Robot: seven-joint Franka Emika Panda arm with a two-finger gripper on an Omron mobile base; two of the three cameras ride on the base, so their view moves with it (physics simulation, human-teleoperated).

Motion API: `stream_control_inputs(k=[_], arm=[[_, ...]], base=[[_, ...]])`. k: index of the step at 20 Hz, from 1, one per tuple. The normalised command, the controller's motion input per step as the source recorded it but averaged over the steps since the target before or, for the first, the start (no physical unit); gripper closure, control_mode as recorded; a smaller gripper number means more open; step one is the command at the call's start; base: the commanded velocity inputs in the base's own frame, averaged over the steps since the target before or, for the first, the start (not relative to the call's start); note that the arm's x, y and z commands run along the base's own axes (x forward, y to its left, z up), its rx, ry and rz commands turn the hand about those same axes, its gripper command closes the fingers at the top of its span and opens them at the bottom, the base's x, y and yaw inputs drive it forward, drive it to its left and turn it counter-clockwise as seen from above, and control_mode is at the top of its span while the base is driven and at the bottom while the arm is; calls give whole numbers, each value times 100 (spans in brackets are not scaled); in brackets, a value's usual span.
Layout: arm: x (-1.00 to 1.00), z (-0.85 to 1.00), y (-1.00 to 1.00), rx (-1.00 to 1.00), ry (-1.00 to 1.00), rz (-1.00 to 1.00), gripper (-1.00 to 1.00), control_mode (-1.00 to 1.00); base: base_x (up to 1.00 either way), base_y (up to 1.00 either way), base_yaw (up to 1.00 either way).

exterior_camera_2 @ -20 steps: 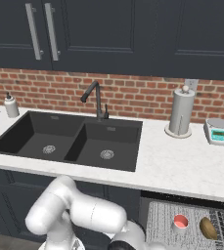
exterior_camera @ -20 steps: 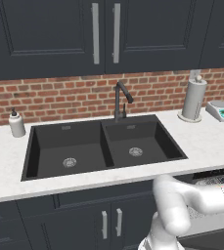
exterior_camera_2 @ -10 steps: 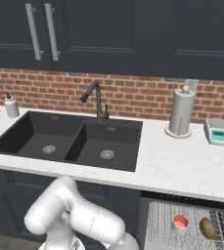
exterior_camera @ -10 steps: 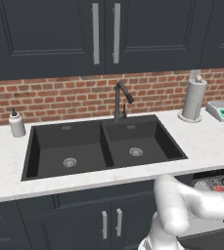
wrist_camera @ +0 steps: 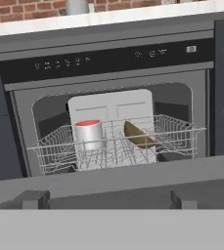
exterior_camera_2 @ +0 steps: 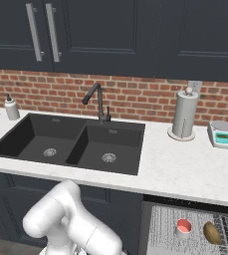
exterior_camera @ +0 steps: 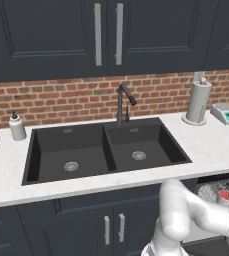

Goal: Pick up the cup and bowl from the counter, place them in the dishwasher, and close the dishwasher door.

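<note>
In the hand view the dishwasher (wrist_camera: 108,63) stands open, its grey wire rack (wrist_camera: 55,151) pulled into sight. A grey cup (wrist_camera: 89,134) with a red inside stands upright at the rack's left, and an olive-brown bowl (wrist_camera: 139,135) leans on its side just right of it. Both also lie in the rack (exterior_camera_2: 165,234) in the right base view: cup (exterior_camera_2: 184,227), bowl (exterior_camera_2: 211,232). The dishwasher door (wrist_camera: 108,178) shows as a dark grey edge across the foreground. My gripper (wrist_camera: 108,200) is open just before that edge, its fingertips (wrist_camera: 33,199) wide apart and holding nothing.
The white counter (exterior_camera_2: 185,169) carries a black double sink (exterior_camera_2: 70,142) with a tap (exterior_camera_2: 98,102), a paper-towel holder (exterior_camera_2: 183,117), a small scale (exterior_camera_2: 221,134) and a soap bottle (exterior_camera_2: 11,108). Dark handled cupboards (exterior_camera: 111,227) sit under the sink, left of the dishwasher.
My forearm has sunk a little lower in both base views, and to the left in the right base view. The cup and bowl have stayed put in the rack.
</note>
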Motion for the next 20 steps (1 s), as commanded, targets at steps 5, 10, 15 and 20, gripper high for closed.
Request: stream_control_inputs(k=[5,10,15,20], arm=[[-12,-86,-9,3,7,6,-100,-100],[82,-100,2,0,8,10,-100,-100],[100,-86,3,0,1,13,-100,-100],[100,-42,18,7,-7,17,-100,-100]], base=[[0,0,0],[0,0,0],[0,0,0],[0,0,0]])
